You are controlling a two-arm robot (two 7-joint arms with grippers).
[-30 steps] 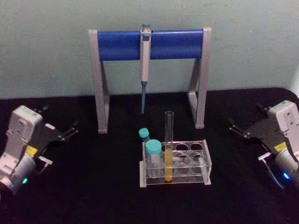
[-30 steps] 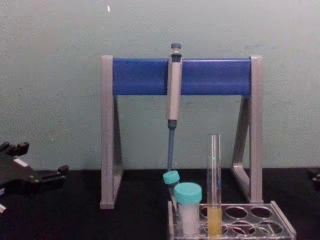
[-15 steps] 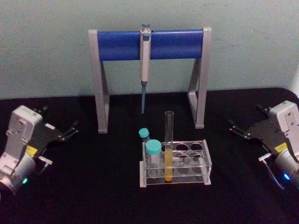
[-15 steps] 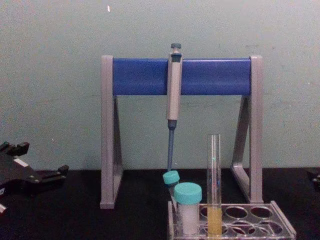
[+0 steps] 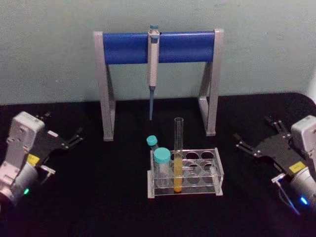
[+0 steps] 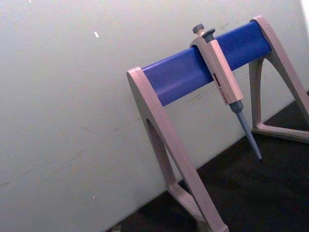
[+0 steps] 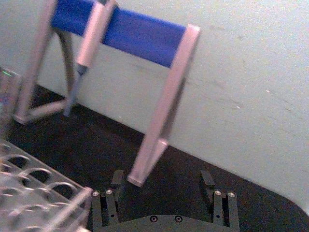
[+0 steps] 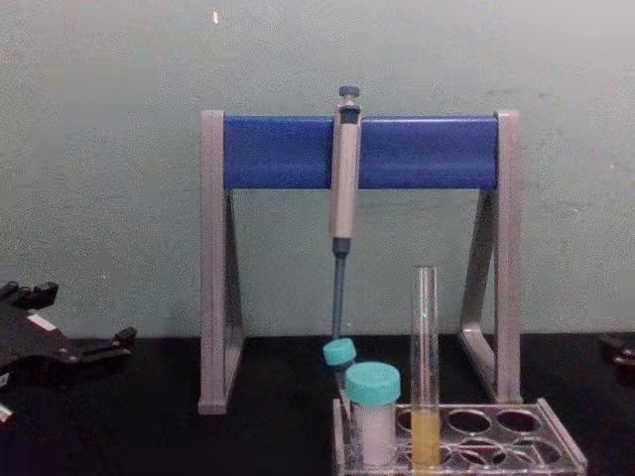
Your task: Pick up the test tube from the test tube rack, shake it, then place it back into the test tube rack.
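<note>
In the head view, the test tube (image 5: 177,154) stands upright in a front hole of the test tube rack (image 5: 218,172), just right of two teal-capped tubes (image 5: 161,159). Behind the rack stands the pipette stand (image 5: 158,47) with a pipette (image 5: 153,64) hanging from its blue bar. The left gripper (image 5: 60,126) rests at the table's left edge and the right gripper (image 5: 254,132) moves in from the right, both well apart from the rack, fingers spread wide and empty.

The left wrist view shows the stand (image 6: 203,72) and the pipette (image 6: 222,79) against the wall.

In the right wrist view, the right gripper (image 7: 161,191) has its jaws wide apart with nothing between them; a corner of the rack (image 7: 46,193) lies beside it.

In the chest view, the tube (image 8: 425,372) holds yellow liquid low in the rack (image 8: 561,446). The left gripper (image 8: 79,319) sits far left, spread.
</note>
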